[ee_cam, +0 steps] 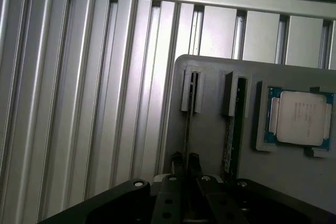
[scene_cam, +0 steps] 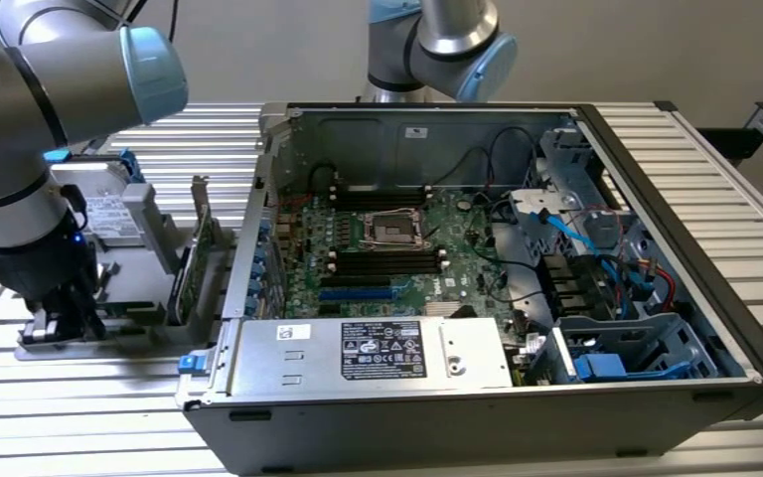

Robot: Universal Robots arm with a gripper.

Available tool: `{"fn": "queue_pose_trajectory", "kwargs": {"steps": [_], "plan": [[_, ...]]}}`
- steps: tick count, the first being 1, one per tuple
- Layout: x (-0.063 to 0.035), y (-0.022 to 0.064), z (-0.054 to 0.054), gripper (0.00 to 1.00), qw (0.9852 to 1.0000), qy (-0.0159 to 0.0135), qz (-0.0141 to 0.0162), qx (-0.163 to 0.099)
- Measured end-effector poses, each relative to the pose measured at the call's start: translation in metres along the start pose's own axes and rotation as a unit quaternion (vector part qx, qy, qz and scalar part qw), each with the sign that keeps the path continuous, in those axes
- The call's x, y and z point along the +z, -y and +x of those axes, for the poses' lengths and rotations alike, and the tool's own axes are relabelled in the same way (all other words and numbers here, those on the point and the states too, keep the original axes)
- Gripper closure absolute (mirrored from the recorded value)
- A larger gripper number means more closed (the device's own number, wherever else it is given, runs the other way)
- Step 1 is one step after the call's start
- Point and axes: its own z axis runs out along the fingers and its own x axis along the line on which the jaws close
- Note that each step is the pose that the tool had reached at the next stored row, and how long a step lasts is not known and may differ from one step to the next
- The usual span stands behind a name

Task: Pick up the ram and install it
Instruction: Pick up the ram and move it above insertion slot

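Observation:
The ram [ee_cam: 187, 124] stands on edge in a slot of the grey holder [ee_cam: 215, 66], seen as a thin dark strip. My gripper [ee_cam: 186, 162] is down over its near end, one finger [ee_cam: 178, 161] on each side, close together and shut on the stick. In the exterior view the gripper [scene_cam: 57, 323] sits low over the holder [scene_cam: 136, 323] at that view's left, beside the open computer case [scene_cam: 488, 397]. The motherboard [scene_cam: 381, 248] with its black memory slots [scene_cam: 381, 263] lies inside the case.
A second stick [ee_cam: 229, 140] stands in the neighbouring slot, and a processor chip [ee_cam: 300, 116] lies in a pocket beyond it. A hard drive with blue clips [scene_cam: 114, 214] and an upright expansion card [scene_cam: 186, 273] stand between my arm and the case. Another arm [scene_cam: 441, 40] stands behind.

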Motion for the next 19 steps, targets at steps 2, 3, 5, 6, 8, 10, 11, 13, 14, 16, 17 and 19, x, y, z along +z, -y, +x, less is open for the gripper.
{"fn": "queue_pose_trajectory", "kwargs": {"steps": [2, 3, 5, 6, 8, 10, 11, 13, 14, 16, 17, 19], "plan": [[-0.0012, 0.0000, 0.000, 0.85, 1.0000, 0.0001, 0.0000, 0.001], [-0.0018, -0.0001, 0.000, 0.85, 1.0000, 0.0001, 0.0000, 0.001], [-0.0030, -0.0001, 0.000, 0.85, 1.0000, 0.0002, -0.0001, 0.002], [-0.0037, -0.0001, 0.000, 0.85, 1.0000, 0.0002, -0.0002, 0.002], [-0.0053, -0.0003, 0.000, 0.85, 1.0000, 0.0002, -0.0003, 0.003], [-0.0072, -0.0003, 0.000, 0.85, 1.0000, 0.0003, -0.0005, 0.003], [-0.0080, -0.0004, 0.000, 0.85, 1.0000, 0.0003, -0.0006, 0.003], [-0.0098, -0.0005, 0.000, 0.85, 1.0000, 0.0004, -0.0008, 0.003], [-0.0108, -0.0007, 0.000, 0.85, 1.0000, 0.0004, -0.0010, 0.003], [-0.0130, -0.0009, 0.000, 0.85, 1.0000, 0.0005, -0.0013, 0.004], [-0.0143, -0.0010, 0.000, 0.85, 1.0000, 0.0005, -0.0014, 0.004], [-0.0177, -0.0014, 0.000, 0.85, 1.0000, 0.0006, -0.0016, 0.004]]}}
